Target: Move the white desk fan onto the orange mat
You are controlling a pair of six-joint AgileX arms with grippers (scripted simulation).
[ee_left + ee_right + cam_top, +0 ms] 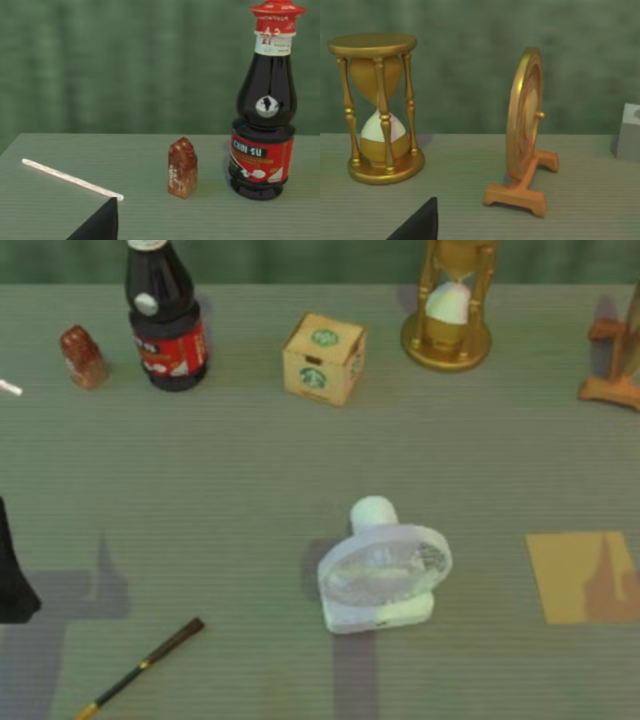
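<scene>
The white desk fan (385,575) stands near the middle of the table, its round grille tilted toward the front edge and its motor housing pointing back. The orange mat (585,577) lies flat to the fan's right, apart from it, with nothing on it but an arm's shadow. My left gripper (12,580) is parked at the table's left edge, far from the fan. My right arm is outside the top view; only a black wedge of my right gripper (420,225) shows in the right wrist view, facing the back right corner.
Along the back stand a brown seal stamp (83,357), a dark sauce bottle (165,325), a cardboard box with green logos (323,358), a gold hourglass (448,305) and a wooden disc on a stand (615,360). A brush (140,668) lies front left.
</scene>
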